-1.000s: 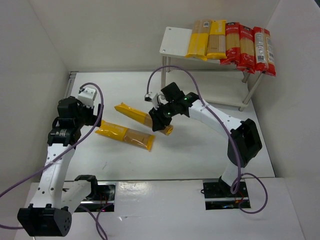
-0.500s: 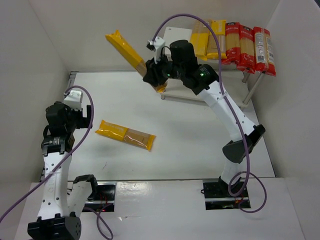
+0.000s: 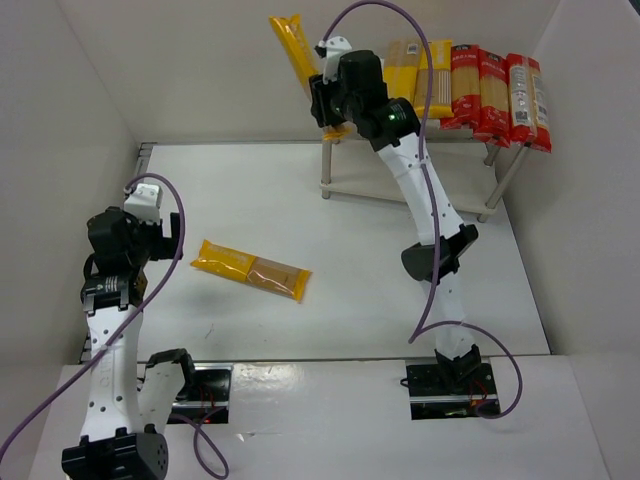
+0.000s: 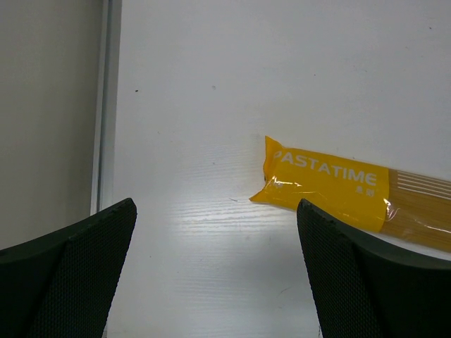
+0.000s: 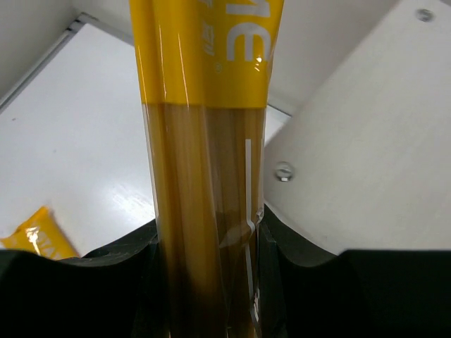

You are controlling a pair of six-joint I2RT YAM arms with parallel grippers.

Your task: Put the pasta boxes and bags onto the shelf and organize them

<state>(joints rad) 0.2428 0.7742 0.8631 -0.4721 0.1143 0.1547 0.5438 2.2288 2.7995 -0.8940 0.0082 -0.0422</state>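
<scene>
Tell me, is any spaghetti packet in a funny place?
One yellow packet lies slanted on the table, alone, far from the shelf. The red packets at the shelf's right end overlap and seem to hang past its front edge.

I see bare board only at the left end of the shelf's [image 5: 366, 162] top tier; a row of packets [image 3: 465, 85] fills the rest. The right arm [image 3: 427, 205] holds its packet [image 3: 293, 50] just left of that gap. On the table [image 3: 350, 250], one loose packet [image 3: 250, 270] lies left of middle, open surface all round. The left wall [image 3: 60, 150] crowds the left arm [image 3: 105, 340].
</scene>
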